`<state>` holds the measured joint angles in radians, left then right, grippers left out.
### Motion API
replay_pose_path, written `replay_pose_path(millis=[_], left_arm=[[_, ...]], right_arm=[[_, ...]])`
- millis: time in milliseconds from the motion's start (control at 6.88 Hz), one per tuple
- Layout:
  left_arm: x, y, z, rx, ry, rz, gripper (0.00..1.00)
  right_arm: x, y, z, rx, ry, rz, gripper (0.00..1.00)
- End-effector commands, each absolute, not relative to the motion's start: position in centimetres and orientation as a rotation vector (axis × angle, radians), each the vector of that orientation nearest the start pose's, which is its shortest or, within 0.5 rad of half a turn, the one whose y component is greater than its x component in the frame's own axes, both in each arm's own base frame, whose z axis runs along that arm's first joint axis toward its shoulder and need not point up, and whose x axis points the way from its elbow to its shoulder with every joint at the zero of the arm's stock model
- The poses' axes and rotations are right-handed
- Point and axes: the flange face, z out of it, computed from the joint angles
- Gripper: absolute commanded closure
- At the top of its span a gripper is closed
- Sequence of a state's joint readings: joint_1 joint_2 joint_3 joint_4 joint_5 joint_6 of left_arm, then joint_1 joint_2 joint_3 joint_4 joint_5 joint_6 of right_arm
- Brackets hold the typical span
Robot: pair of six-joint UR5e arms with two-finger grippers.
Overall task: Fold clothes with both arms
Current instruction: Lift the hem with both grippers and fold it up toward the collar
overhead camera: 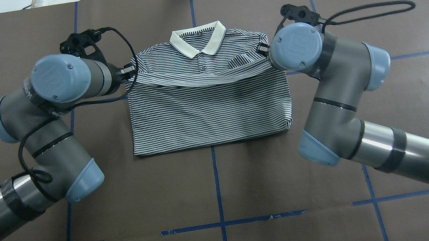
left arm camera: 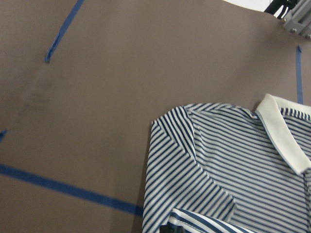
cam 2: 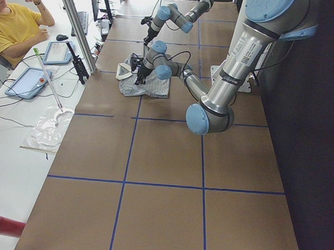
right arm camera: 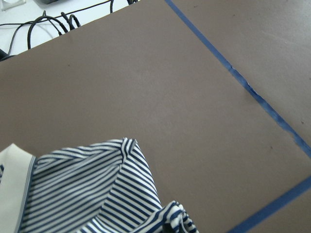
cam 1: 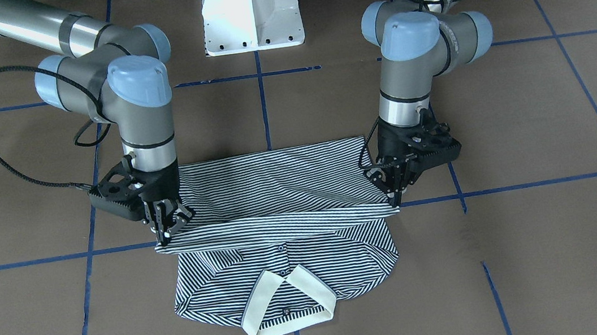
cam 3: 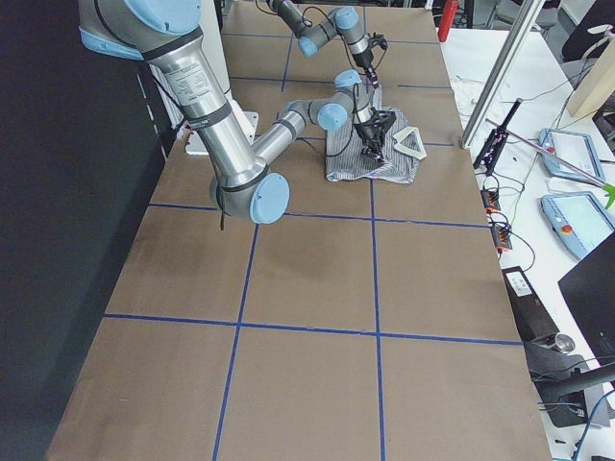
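The striped polo shirt [cam 1: 278, 187] lies at the table's middle, its cream collar [cam 1: 287, 305] toward the operators' side. Its lower half is doubled over, and the hem runs across the chest just below the placket. My left gripper [cam 1: 396, 196] is shut on one hem corner and my right gripper [cam 1: 167, 230] on the other, both held low over the shirt. In the overhead view the shirt [overhead camera: 208, 108] spans between my left gripper [overhead camera: 128, 71] and right gripper [overhead camera: 263, 49]. The wrist views show the shoulder parts [left arm camera: 233, 170] [right arm camera: 87, 189] from above.
The white pedestal base [cam 1: 251, 14] stands at the robot's side of the brown table [overhead camera: 215, 180], which is marked with blue tape lines. An operator [cam 2: 17, 26] sits at a side desk with tablets beyond the far edge. Cables hang off both wrists.
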<state>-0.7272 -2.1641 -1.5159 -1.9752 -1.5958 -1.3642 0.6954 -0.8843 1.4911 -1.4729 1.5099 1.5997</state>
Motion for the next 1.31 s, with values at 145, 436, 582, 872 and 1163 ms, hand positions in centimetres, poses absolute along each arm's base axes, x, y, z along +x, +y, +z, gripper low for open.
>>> replay_pose_path(millis=[145, 436, 582, 872, 1163], left_arm=[[45.9, -61.3, 31.0, 0.442, 0.862, -0.473, 1.00], [47.0, -62.3, 31.6, 0.443, 0.865, -0.473, 1.00], [47.5, -62.7, 33.2, 0.443, 0.865, -0.470, 0.90], [47.5, -62.5, 33.4, 0.444, 0.870, -0.470, 0.72], [47.1, -62.3, 32.6, 0.451, 0.885, -0.469, 0.67]], right_arm=[[-49.7, -63.0, 30.1, 0.291, -0.675, 0.724, 1.00], [-50.3, -63.2, 30.6, 0.284, -0.661, 0.720, 1.00], [-50.3, -63.2, 30.7, 0.282, -0.658, 0.720, 0.95], [-49.8, -62.9, 29.7, 0.290, -0.685, 0.722, 0.69], [-49.3, -62.5, 29.0, 0.311, -0.755, 0.726, 0.54]])
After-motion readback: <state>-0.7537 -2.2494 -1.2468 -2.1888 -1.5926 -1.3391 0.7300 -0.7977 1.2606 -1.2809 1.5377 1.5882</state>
